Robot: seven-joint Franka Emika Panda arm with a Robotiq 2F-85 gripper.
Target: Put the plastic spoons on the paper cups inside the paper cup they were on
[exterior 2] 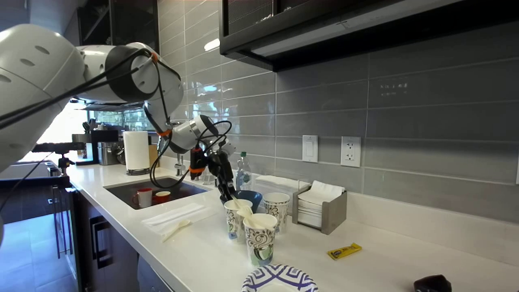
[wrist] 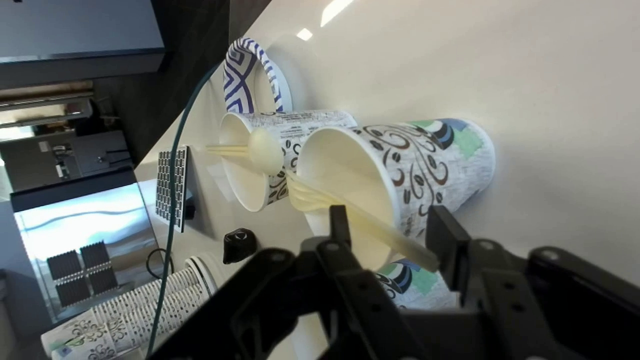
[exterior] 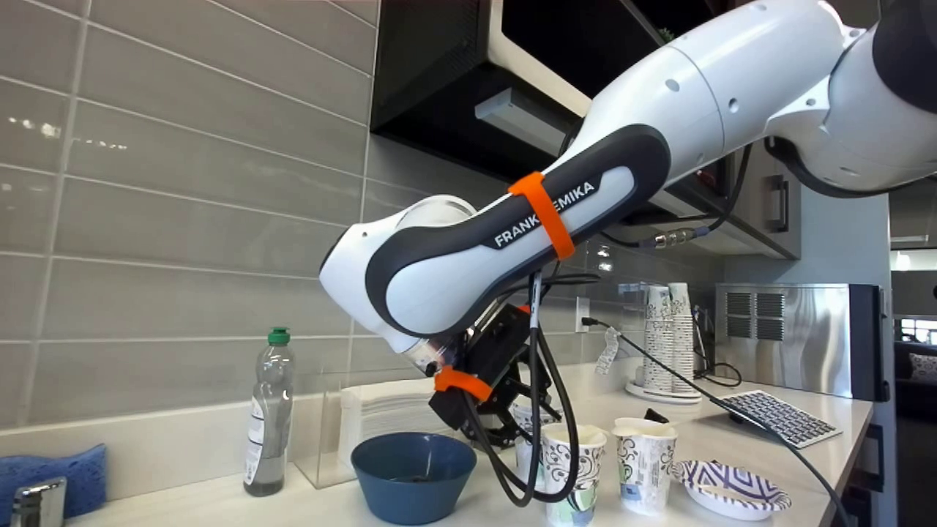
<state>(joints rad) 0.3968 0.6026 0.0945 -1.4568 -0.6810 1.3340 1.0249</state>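
Note:
Three white patterned paper cups stand upright on the counter. The near cup [wrist: 420,170] and the farther cup [wrist: 305,125] each have a pale plastic spoon lying across the rim. The third cup [exterior 2: 277,213] is partly hidden behind my fingers in the wrist view. My gripper [wrist: 392,235] is open at the near cup's mouth. The handle of the near spoon [wrist: 370,217] runs between the fingers, its end close to the right finger; I cannot tell if they touch. The farther spoon [wrist: 265,152] is away from the fingers. In an exterior view my gripper [exterior: 512,428] hangs above the cups.
A blue bowl [exterior: 413,479] stands beside the cups, with a soap bottle [exterior: 269,417] behind. A patterned paper dish [exterior: 732,490] is past the farther cup. A loose spoon [exterior 2: 175,230] lies near napkins. A napkin holder [exterior 2: 334,211] and yellow packet [exterior 2: 344,251] are on the counter.

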